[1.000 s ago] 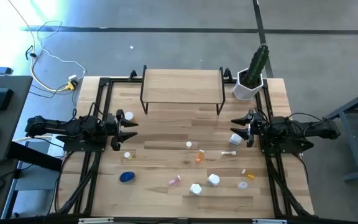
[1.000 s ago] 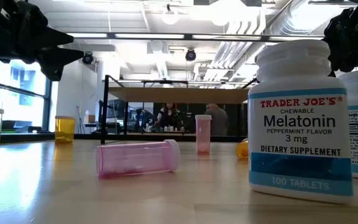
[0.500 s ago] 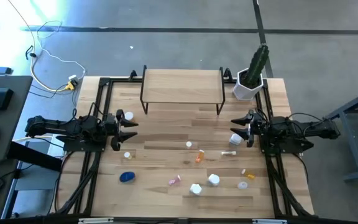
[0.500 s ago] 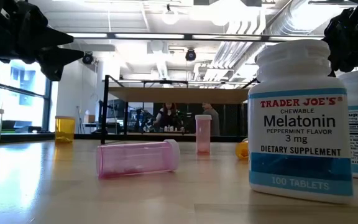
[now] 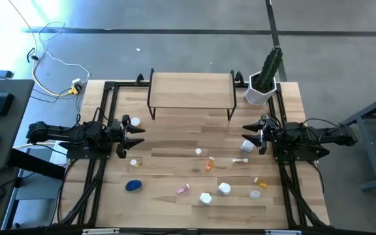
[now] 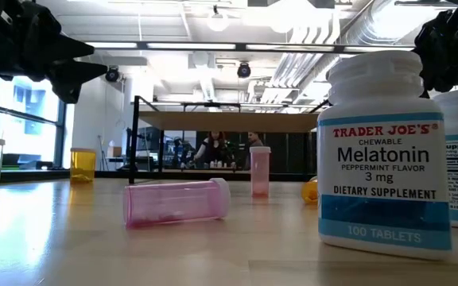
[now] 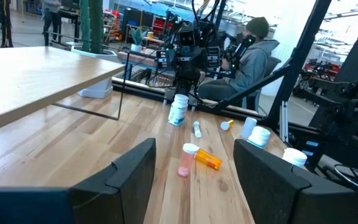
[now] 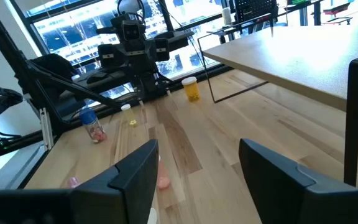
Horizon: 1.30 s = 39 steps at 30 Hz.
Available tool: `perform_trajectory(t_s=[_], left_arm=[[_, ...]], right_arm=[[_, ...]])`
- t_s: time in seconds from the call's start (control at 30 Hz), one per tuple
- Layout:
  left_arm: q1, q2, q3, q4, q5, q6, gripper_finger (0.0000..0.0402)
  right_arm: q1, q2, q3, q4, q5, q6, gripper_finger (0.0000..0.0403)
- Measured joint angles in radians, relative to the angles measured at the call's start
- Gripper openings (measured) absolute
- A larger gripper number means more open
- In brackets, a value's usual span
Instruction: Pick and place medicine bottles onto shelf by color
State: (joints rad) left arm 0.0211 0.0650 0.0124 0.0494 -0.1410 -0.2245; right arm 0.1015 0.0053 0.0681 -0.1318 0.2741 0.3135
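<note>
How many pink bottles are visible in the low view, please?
2. The lying pink bottle is on its side near the camera; the upright pink bottle stands farther back, to its right. The Melatonin bottle may hide others.

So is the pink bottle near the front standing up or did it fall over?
Fallen over. In the low view the pink bottle lies on its side on the table, white cap pointing sideways.

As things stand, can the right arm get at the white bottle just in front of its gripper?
Probably yes. The right gripper hangs open with nothing in it, and the white bottle stands right by its fingertips on the table, with no other bottle between them.
</note>
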Motion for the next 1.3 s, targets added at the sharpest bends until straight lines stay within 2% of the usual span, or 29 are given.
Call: perform_trajectory(t_s=[0.4, 0.67, 0.93, 1.2, 1.3], left_arm=[[0.000, 0.000, 0.000, 0.000, 0.000, -0.007, 0.0207], [0.000, 0.000, 0.000, 0.009, -0.001, -0.183, 0.0207], [0.000, 0.000, 0.000, -0.006, -0.002, -0.239, 0.0208], [0.000, 0.000, 0.000, -0.016, -0.014, -0.302, 0.0246], [0.000, 0.000, 0.000, -0.013, -0.017, -0.369, 0.0259]], right_arm=[[0.000, 0.000, 0.000, 0.000, 0.000, 0.000, 0.0215], [0.000, 0.000, 0.000, 0.000, 0.000, 0.000, 0.0215], [0.000, 0.000, 0.000, 0.000, 0.000, 0.000, 0.0215], [0.000, 0.000, 0.000, 0.000, 0.000, 0.000, 0.0215], [0.000, 0.000, 0.000, 0.000, 0.000, 0.000, 0.0215]])
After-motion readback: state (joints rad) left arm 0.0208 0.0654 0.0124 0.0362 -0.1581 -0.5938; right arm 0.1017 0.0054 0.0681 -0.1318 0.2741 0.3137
